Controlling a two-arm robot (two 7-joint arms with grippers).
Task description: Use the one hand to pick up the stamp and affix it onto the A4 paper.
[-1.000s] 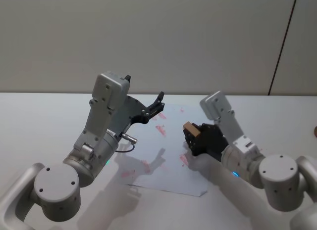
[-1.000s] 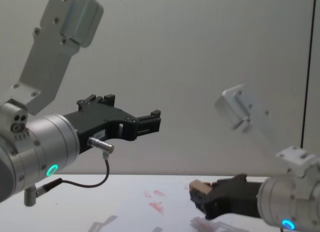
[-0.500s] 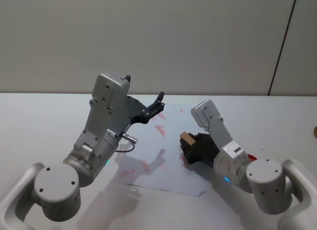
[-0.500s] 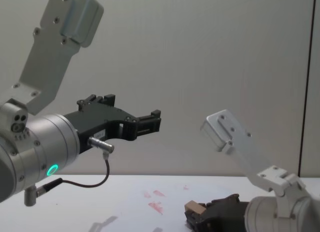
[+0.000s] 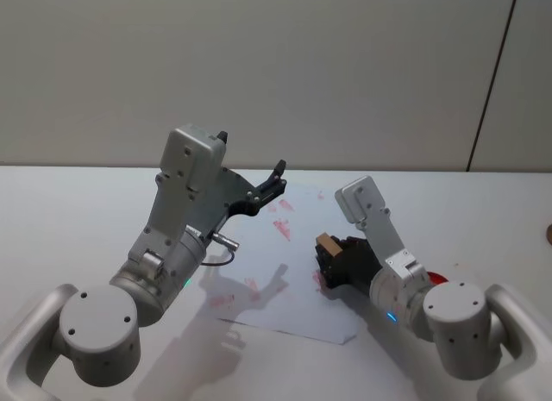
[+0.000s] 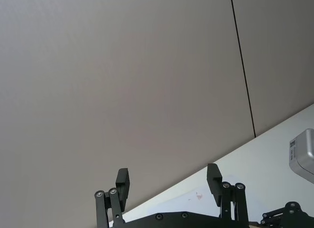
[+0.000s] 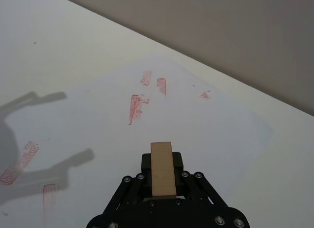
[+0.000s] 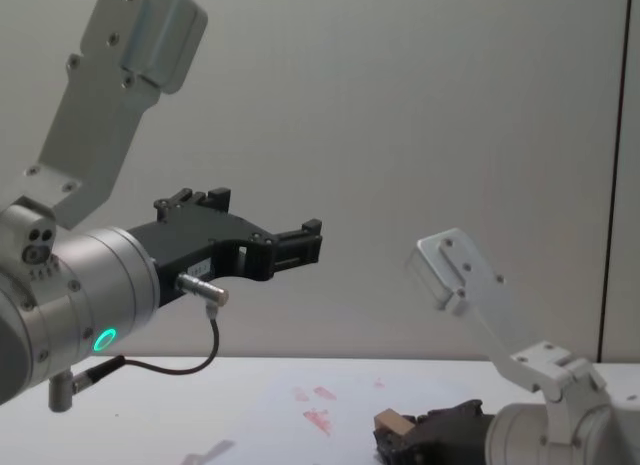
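Note:
The stamp, a small light-brown wooden block, is held in my right gripper, which is shut on it. The gripper sits low over the right part of the A4 paper, a white sheet with several red smudges. In the right wrist view the stamp lies between the black fingers with the A4 paper beneath. I cannot tell whether the block touches the sheet. From the chest the stamp shows just above the table. My left gripper hangs open in the air over the paper's far edge.
The white table stretches out to the left and right of the sheet. A red object peeks out behind my right forearm. The left arm's shadow falls on the paper's near left part. A plain wall stands behind the table.
My right gripper has come down with the stamp, ending low over the paper's right side. The left arm has stayed still.

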